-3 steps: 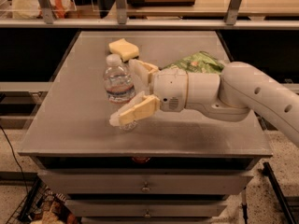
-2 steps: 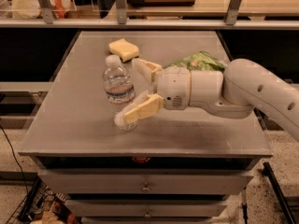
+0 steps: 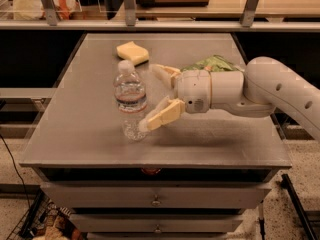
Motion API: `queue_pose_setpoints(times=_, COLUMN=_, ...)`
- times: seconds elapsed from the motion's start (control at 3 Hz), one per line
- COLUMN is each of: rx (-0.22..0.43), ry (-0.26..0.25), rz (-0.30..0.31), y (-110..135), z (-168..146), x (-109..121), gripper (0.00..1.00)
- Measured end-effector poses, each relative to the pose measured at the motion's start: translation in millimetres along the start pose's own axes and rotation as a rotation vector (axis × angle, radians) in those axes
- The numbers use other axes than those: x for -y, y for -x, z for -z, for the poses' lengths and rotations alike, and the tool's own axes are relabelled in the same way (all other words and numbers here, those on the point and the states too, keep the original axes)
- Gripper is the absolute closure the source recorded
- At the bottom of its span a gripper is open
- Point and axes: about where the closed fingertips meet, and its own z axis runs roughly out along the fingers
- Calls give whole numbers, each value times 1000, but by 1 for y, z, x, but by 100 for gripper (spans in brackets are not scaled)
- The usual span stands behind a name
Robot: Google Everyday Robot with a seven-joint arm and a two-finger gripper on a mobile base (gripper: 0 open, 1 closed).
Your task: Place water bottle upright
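The water bottle (image 3: pixel 130 100) stands upright on the grey table (image 3: pixel 80 134), left of centre. It is clear and ribbed, with a white cap and a dark label band. My gripper (image 3: pixel 150 97) is just to its right, open and empty. The near finger (image 3: pixel 162 115) reaches toward the bottle's base, and its tip is at or very close to the bottle. The far finger (image 3: pixel 164 73) points past the bottle's right side, apart from it. The white arm (image 3: pixel 270 89) comes in from the right.
A yellow sponge (image 3: pixel 132 52) lies at the back of the table, behind the bottle. A green crinkled bag (image 3: pixel 212 63) lies behind my wrist. A shelf rail (image 3: pixel 160 25) runs along the back. Drawers (image 3: pixel 155 199) sit under the table's front edge.
My gripper has drawn back to the right, so the bottle is no longer between the fingers. The bottle stays upright in place.
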Motion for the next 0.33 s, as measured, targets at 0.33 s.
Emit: queue_pose_setpoints(times=0.33, rx=-4, ry=2, rz=4, y=-1, z=2, x=2, gripper=0)
